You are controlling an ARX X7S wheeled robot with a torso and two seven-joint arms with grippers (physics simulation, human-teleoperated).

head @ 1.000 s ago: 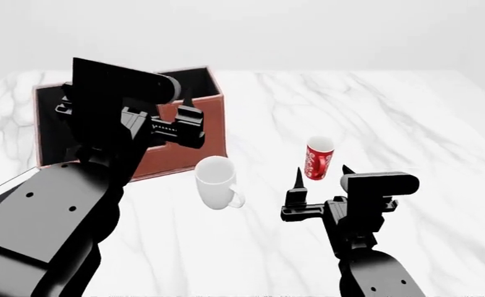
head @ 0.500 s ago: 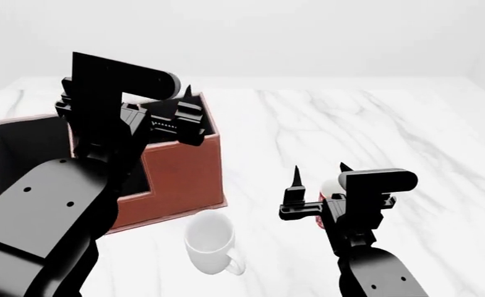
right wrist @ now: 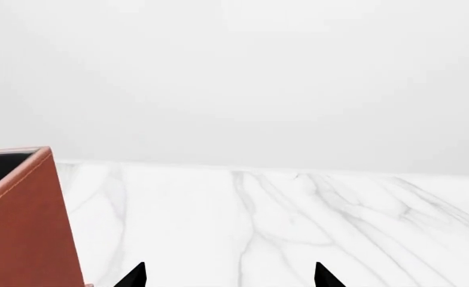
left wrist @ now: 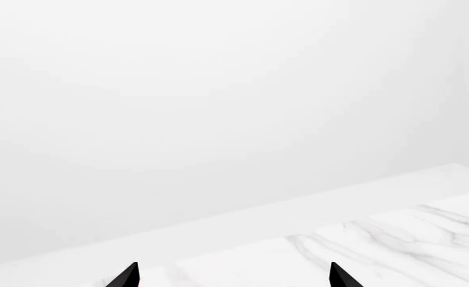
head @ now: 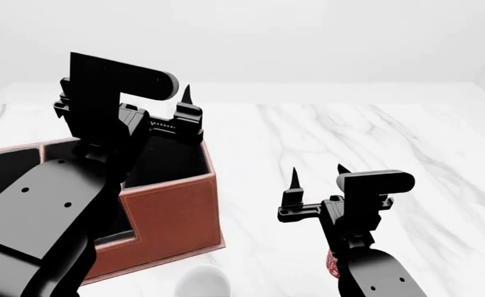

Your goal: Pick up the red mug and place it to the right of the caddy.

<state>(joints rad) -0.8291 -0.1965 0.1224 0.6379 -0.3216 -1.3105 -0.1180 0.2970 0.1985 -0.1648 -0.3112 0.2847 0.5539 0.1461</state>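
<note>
Only a thin strip of the red mug (head: 331, 265) shows in the head view, low down behind my right forearm. The reddish-brown caddy (head: 172, 216) with black-lined compartments fills the lower left; its corner (right wrist: 27, 227) also shows in the right wrist view. My right gripper (head: 318, 176) hangs open above the marble, right of the caddy and above the mug, with nothing between its fingers (right wrist: 229, 278). My left gripper (head: 127, 105) is open over the caddy's far side, and its tips (left wrist: 233, 278) frame only bare table.
The rim of a white mug (head: 203, 283) peeks in at the head view's lower edge, in front of the caddy. The white marble table (head: 350, 130) stretches far and right to a plain pale wall.
The head view has tipped upward, so the caddy and both mugs slid down the picture. The red mug went from beside my right fingers to behind the right arm. Both grippers stay open.
</note>
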